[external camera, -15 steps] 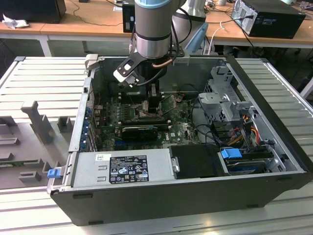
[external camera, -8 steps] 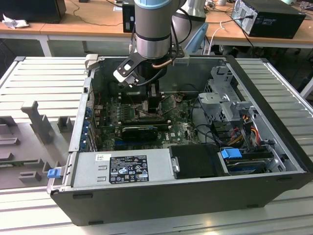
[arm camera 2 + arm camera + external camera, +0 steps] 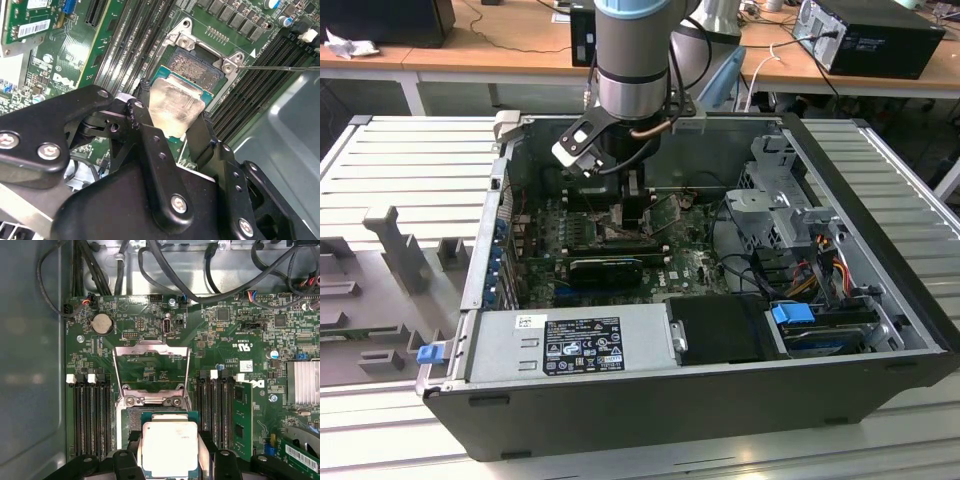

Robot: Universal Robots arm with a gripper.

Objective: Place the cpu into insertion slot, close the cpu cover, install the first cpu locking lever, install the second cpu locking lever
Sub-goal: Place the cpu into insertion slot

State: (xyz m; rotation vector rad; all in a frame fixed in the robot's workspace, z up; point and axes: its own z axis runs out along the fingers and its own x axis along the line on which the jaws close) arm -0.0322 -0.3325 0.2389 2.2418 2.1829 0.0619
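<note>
cpu (image 3: pixel 170 447), metal face up, between jaws

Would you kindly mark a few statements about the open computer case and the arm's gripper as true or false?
1. The gripper is shut on the pale silver square cpu. True.
2. The thin silver-grey metal cpu cover lies closed over the socket. False: it stands hinged open, with green board showing through its window.
3. The cpu hides the whole black-framed insertion slot. False: part of its dark pin field shows beyond the cpu in the second wrist view.
4. A round silver coin battery sits on the green circuit board. True.
</note>
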